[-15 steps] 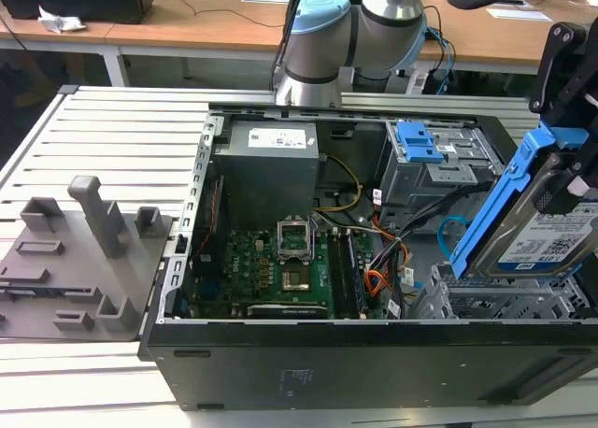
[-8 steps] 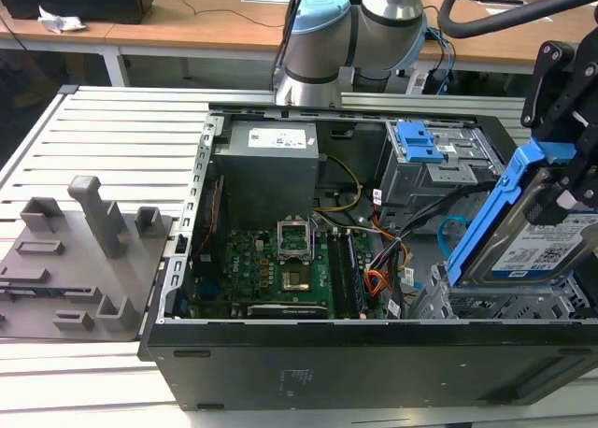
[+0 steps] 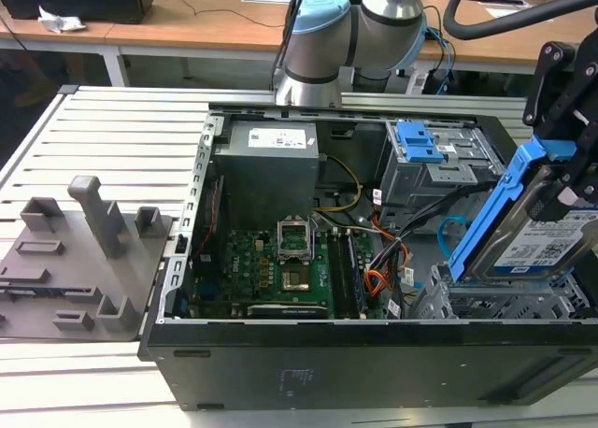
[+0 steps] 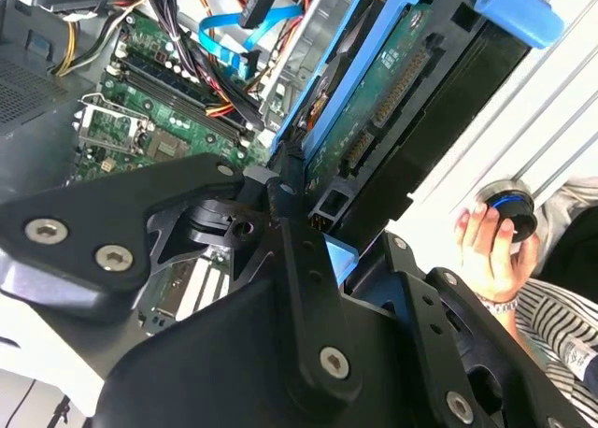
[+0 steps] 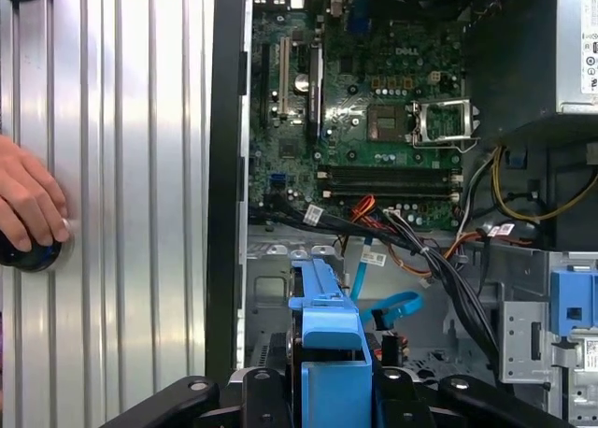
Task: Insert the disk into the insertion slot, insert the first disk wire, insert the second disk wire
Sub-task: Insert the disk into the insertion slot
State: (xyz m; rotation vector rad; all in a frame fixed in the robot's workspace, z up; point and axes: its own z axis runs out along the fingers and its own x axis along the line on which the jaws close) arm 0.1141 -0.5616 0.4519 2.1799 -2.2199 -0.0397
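Pincer (image 3: 564, 179): pinching disk (image 3: 537, 236), holding it tilted.
Insertion slot (image 3: 495, 305): lying at disk's six o'clock.
Risk: possibly jamming against slot rim, being tilted.

Gripper (image 4: 304, 218) had the disk (image 4: 374, 101), tilted.
I saw it clamped at one end; the second disk wire (image 4: 222, 31) looped beside the motherboard (image 4: 149, 120), a person's hand (image 4: 491, 250) off to the side.

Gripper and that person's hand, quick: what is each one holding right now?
Gripper: closed on the disk, held tilted.
Hand: on a round black knob.
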